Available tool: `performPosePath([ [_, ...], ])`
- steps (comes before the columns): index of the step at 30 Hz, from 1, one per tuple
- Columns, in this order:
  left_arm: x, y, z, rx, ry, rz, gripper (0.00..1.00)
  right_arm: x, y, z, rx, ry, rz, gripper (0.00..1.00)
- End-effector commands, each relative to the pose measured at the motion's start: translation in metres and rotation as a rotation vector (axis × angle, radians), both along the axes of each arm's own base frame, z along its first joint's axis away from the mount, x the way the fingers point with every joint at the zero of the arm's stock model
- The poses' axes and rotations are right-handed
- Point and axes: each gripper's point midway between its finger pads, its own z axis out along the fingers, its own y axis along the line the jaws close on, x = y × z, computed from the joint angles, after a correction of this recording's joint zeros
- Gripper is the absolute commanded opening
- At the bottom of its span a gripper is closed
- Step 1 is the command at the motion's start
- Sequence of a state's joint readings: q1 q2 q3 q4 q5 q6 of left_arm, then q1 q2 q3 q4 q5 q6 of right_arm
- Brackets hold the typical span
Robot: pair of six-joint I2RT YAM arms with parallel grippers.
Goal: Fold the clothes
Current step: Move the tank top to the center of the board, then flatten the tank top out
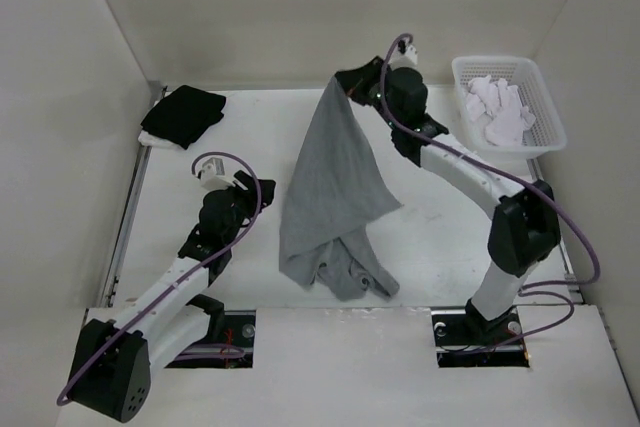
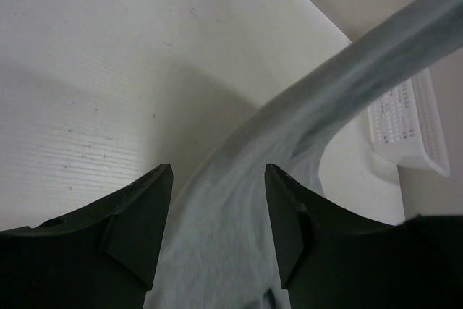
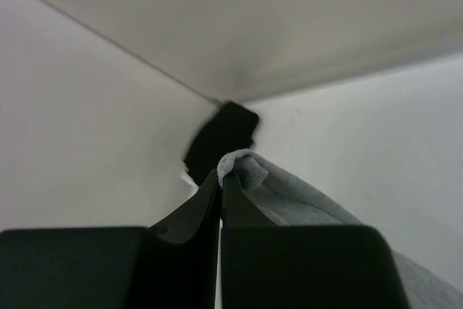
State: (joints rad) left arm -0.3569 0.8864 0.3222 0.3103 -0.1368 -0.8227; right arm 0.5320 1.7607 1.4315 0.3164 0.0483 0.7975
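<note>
While the left gripper (image 2: 218,179) sits low at about 8 o'clock on the surface (image 1: 440,227), its jaws are partly open, nothing between the pads. It points at the grey tank top (image 1: 335,177); its wrist view shows fabric running past just beyond the fingertips, and contact can't be confirmed. The tank top's lower end is bunched on the surface at 6 o'clock, just ahead of the arm bases, with folds and one armhole loop showing. From there the cloth rises as a narrowing drape toward 12 o'clock. The right gripper (image 3: 221,179) is up there, raised off the surface, jaws pinched tight on a small bunch of the tank top's upper edge, so the garment hangs from that one point. Further back, a black garment (image 1: 185,112) lies folded at 10 o'clock near the left wall, with a white cloth edge (image 1: 150,137) peeking out under it. White basket (image 1: 549,105) at 2 o'clock in the far right corner, holding crumpled white cloth pieces (image 1: 497,107), well apart from the tank top.
</note>
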Motion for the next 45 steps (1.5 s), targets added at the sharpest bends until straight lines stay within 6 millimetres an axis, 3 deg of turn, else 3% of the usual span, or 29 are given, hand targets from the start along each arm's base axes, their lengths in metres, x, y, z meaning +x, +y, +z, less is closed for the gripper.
performPosePath([
  [1, 0.007, 0.000, 0.032, -0.055, -0.078, 0.006, 0.52, -0.064, -0.024, 0.193, 0.196, -0.342, -0.015, 0.00],
  [10, 0.004, 0.017, 0.077, -0.112, -0.171, 0.062, 0.52, -0.202, -0.051, 0.287, 0.234, -0.484, -0.055, 0.00],
  [14, -0.001, 0.015, 0.081, -0.134, -0.168, 0.059, 0.52, -0.239, -0.063, 0.290, 0.219, -0.475, -0.094, 0.00],
  [16, -0.005, 0.008, 0.069, -0.143, -0.137, 0.040, 0.52, -0.250, -0.067, 0.283, 0.212, -0.457, -0.104, 0.00],
  [19, -0.011, -0.007, 0.031, -0.140, -0.050, 0.006, 0.53, -0.258, -0.082, 0.260, 0.181, -0.416, -0.168, 0.00],
  [21, -0.015, -0.019, 0.012, -0.141, -0.016, -0.019, 0.55, -0.249, -0.090, 0.229, 0.153, -0.380, -0.220, 0.00],
  [25, -0.020, -0.058, -0.007, -0.160, 0.006, -0.128, 0.62, -0.219, -0.115, 0.133, 0.065, -0.264, -0.343, 0.00],
  [28, -0.020, -0.093, -0.025, -0.134, 0.056, -0.229, 0.67, -0.199, -0.146, 0.054, 0.039, -0.144, -0.425, 0.00],
  [32, -0.020, -0.135, -0.069, -0.087, 0.203, -0.359, 0.63, -0.184, -0.179, -0.009, 0.040, -0.028, -0.443, 0.00],
  [36, -0.011, -0.144, -0.087, -0.061, 0.219, -0.341, 0.62, -0.175, -0.194, -0.034, 0.049, 0.015, -0.430, 0.00],
  [40, 0.001, -0.157, -0.082, -0.081, 0.185, -0.355, 0.57, -0.170, -0.192, -0.051, 0.051, 0.040, -0.403, 0.00],
  [43, 0.020, -0.162, -0.083, -0.071, 0.179, -0.338, 0.19, -0.170, -0.191, -0.056, 0.048, 0.046, -0.397, 0.00],
  [45, 0.027, -0.158, -0.080, -0.075, 0.178, -0.320, 0.07, -0.172, -0.191, -0.050, 0.053, 0.031, -0.395, 0.00],
])
